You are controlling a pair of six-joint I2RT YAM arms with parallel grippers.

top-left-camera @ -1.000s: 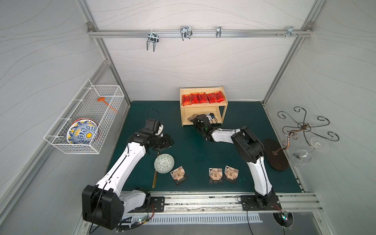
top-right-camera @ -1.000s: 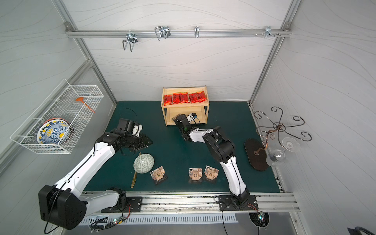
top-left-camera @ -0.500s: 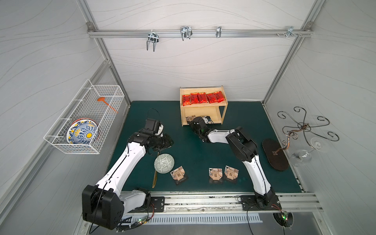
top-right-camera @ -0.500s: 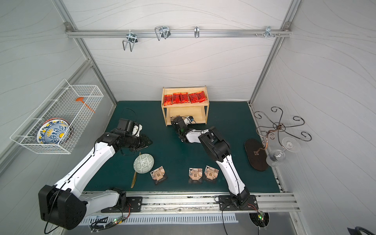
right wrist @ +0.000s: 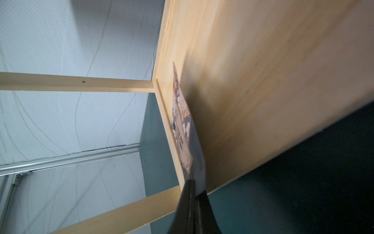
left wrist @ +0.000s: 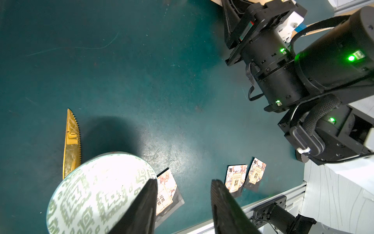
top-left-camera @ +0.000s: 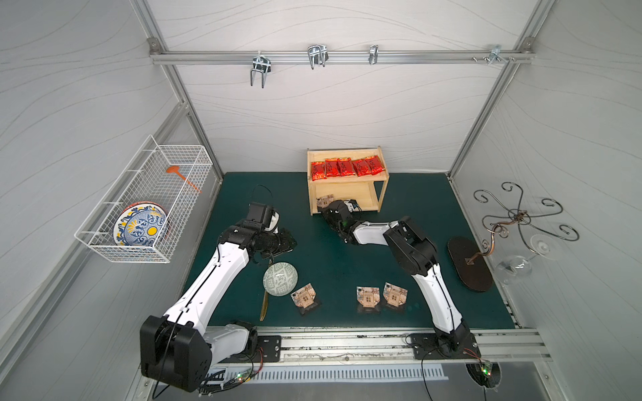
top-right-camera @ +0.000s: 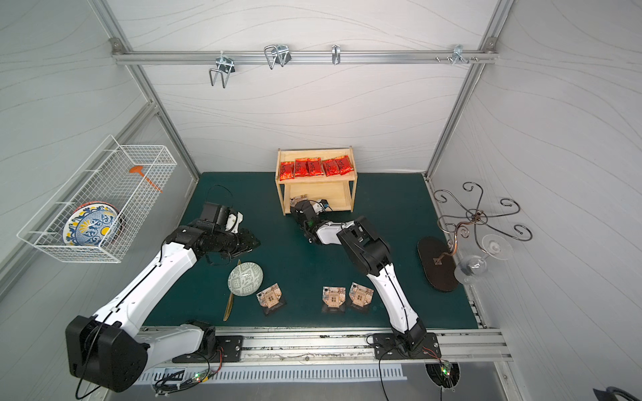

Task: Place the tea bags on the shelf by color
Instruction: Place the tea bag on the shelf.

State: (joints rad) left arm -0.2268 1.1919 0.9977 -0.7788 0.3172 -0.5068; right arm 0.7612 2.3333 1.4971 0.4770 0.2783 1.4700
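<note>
Right claw (right wrist: 191,187) leftward with one pouch (top-left-camera: 325,200)

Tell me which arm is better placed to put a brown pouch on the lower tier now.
Right. The right pincer is shut on a pouch already at the shelf's lower tier; the left pincer is open and empty, near the bowl.

Five red sachets (top-left-camera: 344,167) atop shelf (top-left-camera: 351,180), three tan pouches (top-left-camera: 367,297) before it

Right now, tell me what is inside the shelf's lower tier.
One tan-brown pouch at a front corner, pinched by the right gripper; the rest of the shelf board in view is bare. The top tier hides the back.
</note>
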